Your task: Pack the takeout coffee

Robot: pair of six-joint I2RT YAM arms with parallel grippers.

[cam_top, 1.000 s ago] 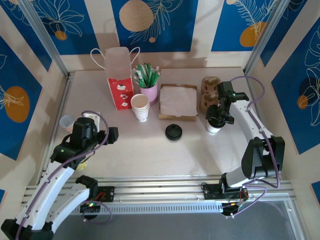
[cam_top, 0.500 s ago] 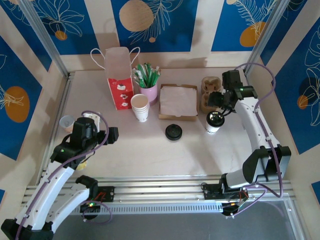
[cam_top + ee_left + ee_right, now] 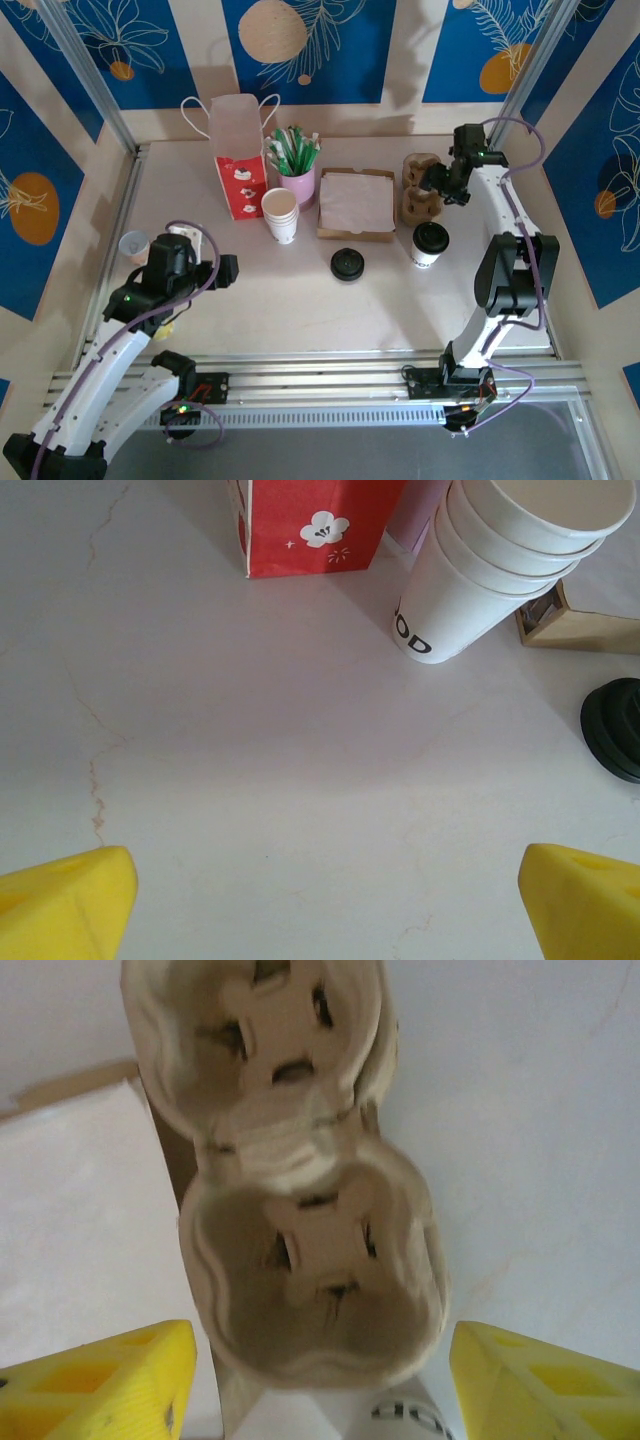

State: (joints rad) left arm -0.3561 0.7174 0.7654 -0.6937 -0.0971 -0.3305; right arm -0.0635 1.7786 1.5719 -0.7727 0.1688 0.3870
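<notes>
**Yellow-fingered right gripper (image 3: 320, 1385) open over a brown moulded-pulp cup carrier (image 3: 300, 1260)**

The right gripper hangs with its jaws apart, one yellow finger on each side of the carrier's near pocket. It grips nothing. The spread suggests it is lining up to take the carrier by its sides, probably to steady or shift it before loading. Both of the carrier's pockets are empty.

Just beside the carrier's near end, on the pale table (image 3: 300, 310), stands the takeout coffee (image 3: 431, 243). It is a small white paper cup with a round black plastic lid, upright, untouched and not yet in a pocket.

Well apart, on the other side of the table, the left gripper (image 3: 320, 910) rests wide open and empty, high over bare tabletop. It seems parked out of the way. Ahead of it are a stack of lidless white paper cups (image 3: 480, 580) and a loose stack of black plastic lids (image 3: 615, 730).
</notes>
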